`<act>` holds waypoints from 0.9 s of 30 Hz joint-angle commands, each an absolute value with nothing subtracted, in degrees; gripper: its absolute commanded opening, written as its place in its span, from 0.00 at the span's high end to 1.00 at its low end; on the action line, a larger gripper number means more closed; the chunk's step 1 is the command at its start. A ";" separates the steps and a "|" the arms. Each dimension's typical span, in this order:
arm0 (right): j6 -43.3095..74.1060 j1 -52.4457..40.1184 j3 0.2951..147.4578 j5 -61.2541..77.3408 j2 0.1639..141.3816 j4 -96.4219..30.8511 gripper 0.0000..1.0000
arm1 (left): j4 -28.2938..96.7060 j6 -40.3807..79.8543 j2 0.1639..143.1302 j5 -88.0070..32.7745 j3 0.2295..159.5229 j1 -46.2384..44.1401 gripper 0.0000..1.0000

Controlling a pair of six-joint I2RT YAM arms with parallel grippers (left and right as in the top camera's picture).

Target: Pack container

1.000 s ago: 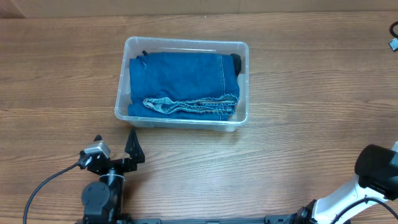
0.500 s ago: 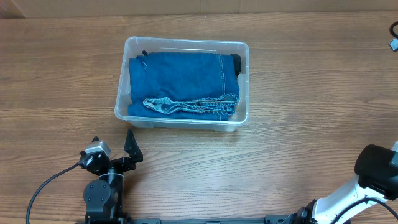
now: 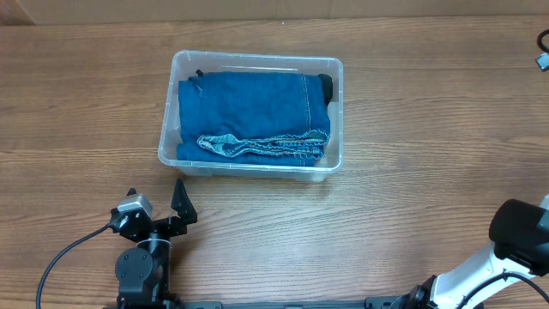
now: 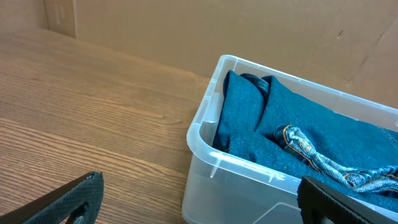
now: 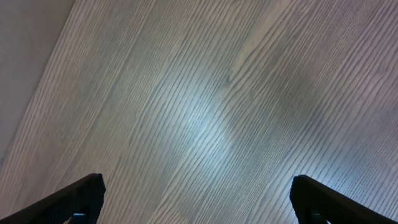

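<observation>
The container (image 3: 250, 60) is a clear plastic tub at the table's middle back. It holds folded blue jeans (image 3: 249, 107) with a frayed hem along the front. A small black item (image 3: 324, 83) shows at its back right corner. My left gripper (image 3: 157, 199) is open and empty, just in front of the tub's left front corner. In the left wrist view its fingers (image 4: 200, 186) frame the container's near corner (image 4: 205, 134), with the jeans (image 4: 298, 124) inside. My right gripper (image 5: 196, 186) is open and empty over bare wood; only its arm (image 3: 519, 227), camera and cable show overhead.
My right gripper's camera and cable show at the far right edge of the overhead view. A brown cardboard wall (image 4: 186, 31) stands behind the table.
My left gripper has held still. The container and jeans have not moved.
</observation>
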State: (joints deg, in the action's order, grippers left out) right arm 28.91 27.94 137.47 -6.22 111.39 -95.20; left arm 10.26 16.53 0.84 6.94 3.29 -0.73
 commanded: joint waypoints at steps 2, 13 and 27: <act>28.88 18.09 138.02 -6.35 105.54 -94.87 0.00 | 9.87 15.68 0.25 7.90 2.94 -0.38 0.00; 25.89 -10.72 131.44 -10.11 90.02 -85.80 0.00 | 9.85 15.68 0.25 7.90 2.94 -0.38 0.00; 11.94 -7.57 49.91 -1.17 43.48 -16.16 0.00 | 9.87 15.68 0.25 7.90 2.94 -0.38 0.00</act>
State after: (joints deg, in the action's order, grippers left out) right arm 13.23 -9.67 61.69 -1.39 50.06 -20.93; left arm 10.22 16.36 0.84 6.96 3.22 -0.73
